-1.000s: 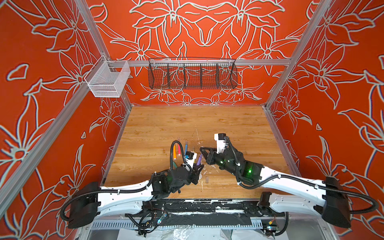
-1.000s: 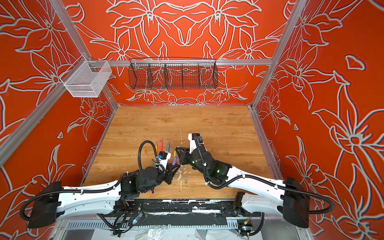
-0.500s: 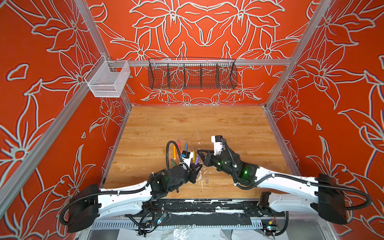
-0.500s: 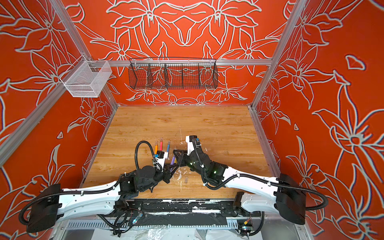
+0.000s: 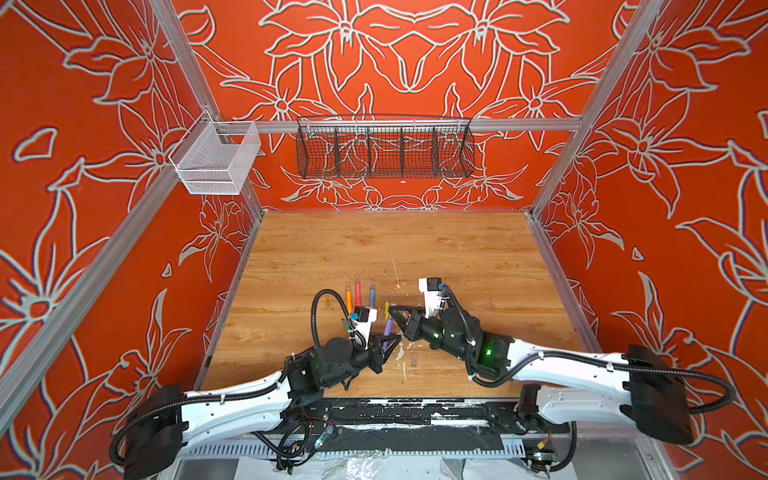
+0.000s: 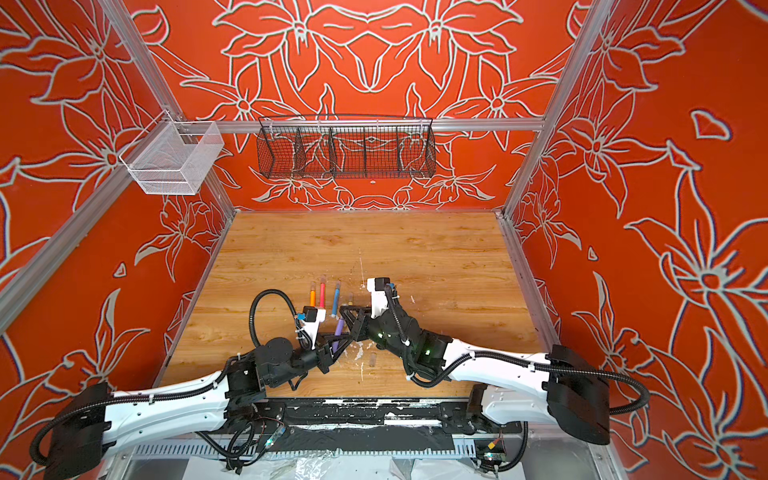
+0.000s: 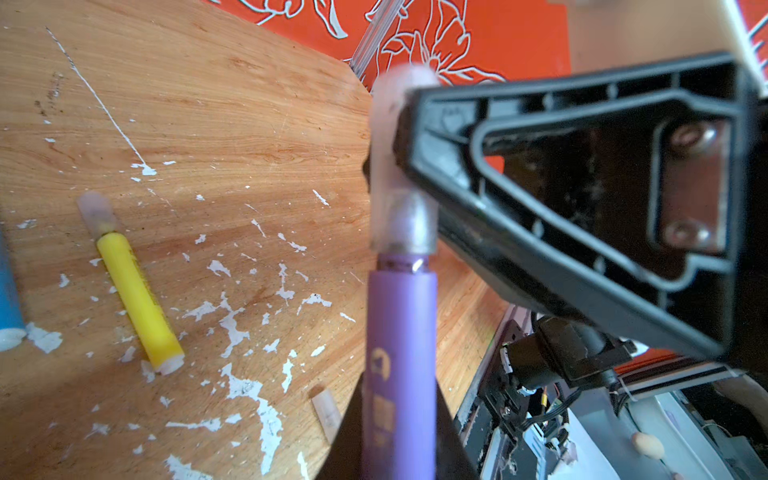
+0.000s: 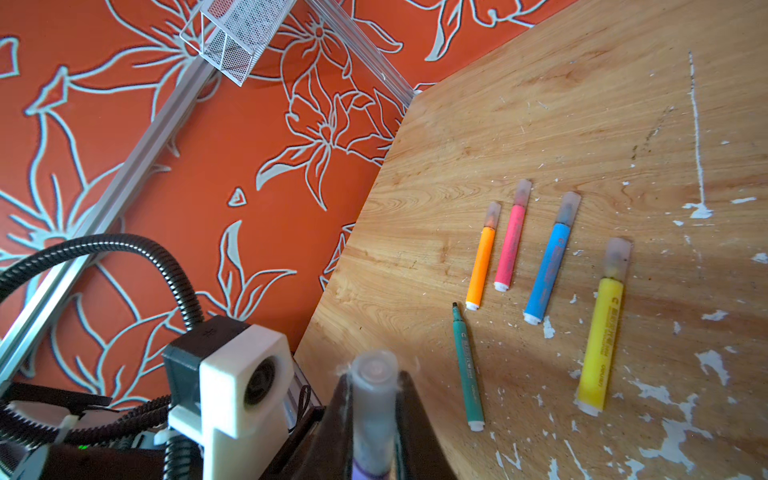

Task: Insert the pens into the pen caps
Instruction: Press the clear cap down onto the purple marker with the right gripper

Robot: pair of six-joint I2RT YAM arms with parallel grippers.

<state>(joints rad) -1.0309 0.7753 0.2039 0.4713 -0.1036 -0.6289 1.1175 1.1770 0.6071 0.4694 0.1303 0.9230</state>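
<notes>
My left gripper (image 7: 399,419) is shut on the purple pen (image 7: 399,353), which points up and away from it in both top views (image 5: 387,328) (image 6: 338,327). My right gripper (image 8: 374,390) is shut on a translucent pen cap (image 8: 373,399). That cap (image 7: 395,166) sits over the purple pen's tip, with a short gap to the barrel. Orange (image 8: 481,270), pink (image 8: 509,249), blue (image 8: 544,274) and yellow (image 8: 600,345) pens lie capped on the wood. The green pen (image 8: 467,365) lies uncapped beside them. A loose cap (image 5: 414,359) lies near the front.
White paint-like flecks (image 7: 245,390) cover the wooden table (image 5: 457,249) round the pens. A black wire basket (image 5: 384,147) and a white mesh basket (image 5: 216,160) hang on the back and left walls. Orange walls close in three sides.
The right gripper has moved left and nearer with the cap, meeting the purple pen's tip. The left gripper has shifted slightly while holding the pen.
</notes>
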